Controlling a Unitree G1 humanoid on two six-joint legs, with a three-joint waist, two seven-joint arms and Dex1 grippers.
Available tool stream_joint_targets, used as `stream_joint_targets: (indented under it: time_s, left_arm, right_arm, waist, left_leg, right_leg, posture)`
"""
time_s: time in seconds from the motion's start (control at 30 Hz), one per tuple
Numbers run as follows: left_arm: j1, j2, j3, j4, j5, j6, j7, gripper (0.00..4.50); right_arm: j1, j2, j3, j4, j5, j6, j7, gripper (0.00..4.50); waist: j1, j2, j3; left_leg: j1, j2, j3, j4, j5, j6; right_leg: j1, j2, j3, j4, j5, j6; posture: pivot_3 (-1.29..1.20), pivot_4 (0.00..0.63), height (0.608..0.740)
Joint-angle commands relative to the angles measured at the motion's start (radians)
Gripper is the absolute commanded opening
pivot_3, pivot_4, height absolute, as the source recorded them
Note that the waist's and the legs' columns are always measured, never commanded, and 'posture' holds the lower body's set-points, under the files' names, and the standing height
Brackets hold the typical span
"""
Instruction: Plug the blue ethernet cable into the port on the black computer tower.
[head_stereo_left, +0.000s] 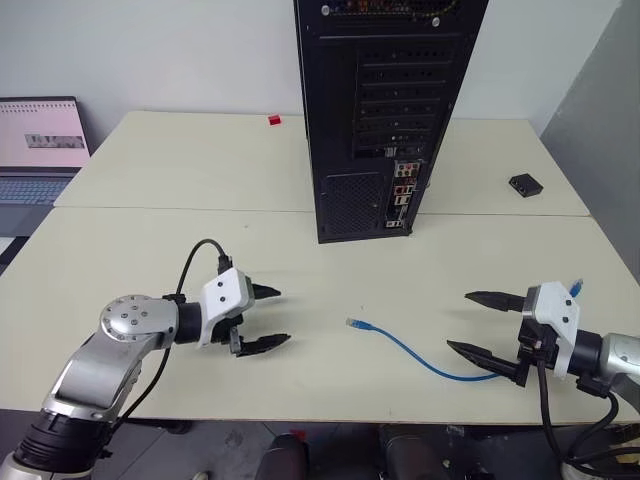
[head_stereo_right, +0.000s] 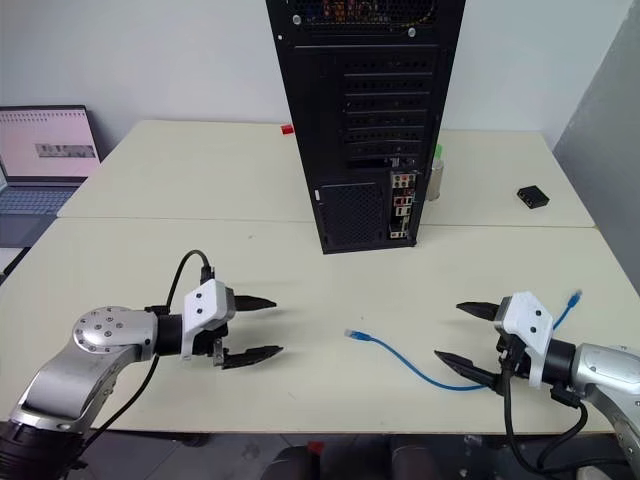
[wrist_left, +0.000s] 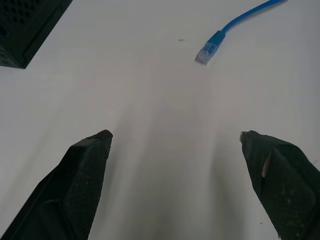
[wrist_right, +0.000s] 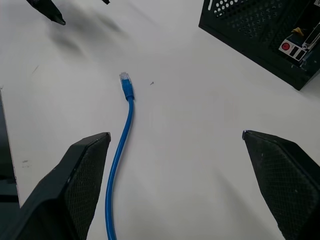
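Note:
The blue ethernet cable (head_stereo_left: 410, 352) lies loose on the pale table, one clear plug (head_stereo_left: 353, 323) at the table's middle and the cord curving right toward my right arm. The black computer tower (head_stereo_left: 385, 110) stands upright behind it, rear side facing me, with the port among the coloured connectors (head_stereo_left: 402, 190) low on its right. My left gripper (head_stereo_left: 282, 317) is open and empty, left of the plug. My right gripper (head_stereo_left: 459, 320) is open too, over the cord's bend. In the right wrist view the cable (wrist_right: 125, 125) runs between the open fingers (wrist_right: 80, 170).
A laptop (head_stereo_left: 40, 145) sits open at the far left. A small black box (head_stereo_left: 524, 184) lies at the back right, a small red piece (head_stereo_left: 274, 120) at the back left of the tower. A seam (head_stereo_left: 180, 208) joins two tables.

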Motion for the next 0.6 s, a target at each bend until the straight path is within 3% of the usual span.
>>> stream_joint_targets:
  time_s: [0.03, 0.37, 0.6]
  left_arm:
    - [-0.006, -0.003, 0.006, -0.024, -0.011, -0.032, -0.009, 4.33]
    - [0.024, 0.002, -0.011, -0.048, 0.006, -0.065, -0.008, 4.33]
    - [0.041, 0.007, -0.046, -0.101, 0.015, -0.054, -0.008, 4.33]
  right_arm:
    - [-0.005, -0.002, -0.025, -0.026, 0.004, -0.008, 0.009, 4.48]
    - [-0.044, 0.019, 0.030, -0.039, -0.015, -0.010, -0.006, 4.48]
    - [-0.177, 0.096, 0.227, -0.027, -0.073, 0.049, -0.081, 4.48]
  waist:
    - [0.000, 0.000, 0.000]
    - [0.000, 0.000, 0.000]
    - [-0.001, 0.000, 0.000]
  left_leg:
    - [0.000, 0.000, 0.000, 0.000, 0.000, 0.000]
    - [0.000, 0.000, 0.000, 0.000, 0.000, 0.000]
    - [0.000, 0.000, 0.000, 0.000, 0.000, 0.000]
  right_leg:
    - [0.000, 0.000, 0.000, 0.000, 0.000, 0.000]
    - [0.000, 0.000, 0.000, 0.000, 0.000, 0.000]
    - [0.000, 0.000, 0.000, 0.000, 0.003, -0.005]
  posture:
    - [0.00, 0.150, 0.740]
    - [0.00, 0.150, 0.740]
    - [0.00, 0.150, 0.740]
